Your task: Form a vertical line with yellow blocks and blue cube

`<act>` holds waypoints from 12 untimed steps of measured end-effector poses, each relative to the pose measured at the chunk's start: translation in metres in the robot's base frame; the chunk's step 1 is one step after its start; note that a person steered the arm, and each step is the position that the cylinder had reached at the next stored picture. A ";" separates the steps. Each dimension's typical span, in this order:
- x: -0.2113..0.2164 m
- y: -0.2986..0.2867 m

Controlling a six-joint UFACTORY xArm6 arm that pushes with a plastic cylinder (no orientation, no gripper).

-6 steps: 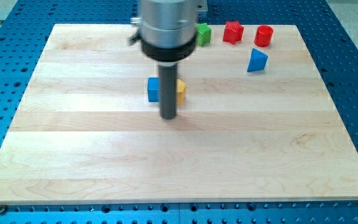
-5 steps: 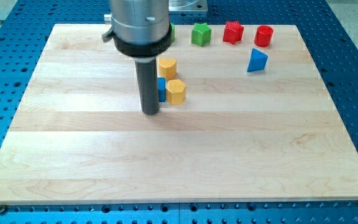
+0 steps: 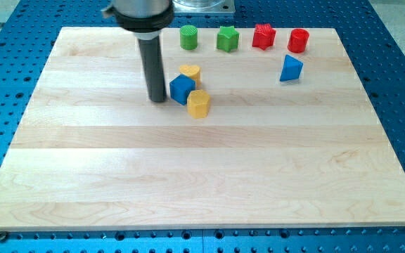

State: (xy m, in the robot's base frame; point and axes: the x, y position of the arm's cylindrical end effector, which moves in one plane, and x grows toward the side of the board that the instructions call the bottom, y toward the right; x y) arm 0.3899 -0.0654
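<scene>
The blue cube [image 3: 182, 88] lies near the board's upper middle, turned at an angle. A yellow block [image 3: 190, 72], partly hidden behind the cube, touches its upper right. A second yellow block [image 3: 198, 103], hexagonal, sits against the cube's lower right. The three form a short, slightly slanted column. My tip [image 3: 157, 99] rests on the board just left of the blue cube, close to its left face; whether it touches the cube cannot be made out.
Along the view's top edge stand a green cylinder [image 3: 188, 36], a green star-shaped block [image 3: 227, 39], a red star-shaped block [image 3: 264, 36] and a red cylinder [image 3: 298, 40]. A blue triangular block [image 3: 291, 68] lies at the upper right.
My tip has moved left and toward the view's top, from below the cluster to the blue cube's left. The blue cube has rotated and now shows in full.
</scene>
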 end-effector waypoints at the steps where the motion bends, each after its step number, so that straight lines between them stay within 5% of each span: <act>1: 0.000 0.001; 5: 0.009 0.026; 6: 0.074 0.025; 7: 0.076 0.066; 8: 0.025 0.119; 10: -0.019 0.115; 12: -0.022 0.097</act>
State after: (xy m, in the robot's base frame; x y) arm 0.3676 0.0313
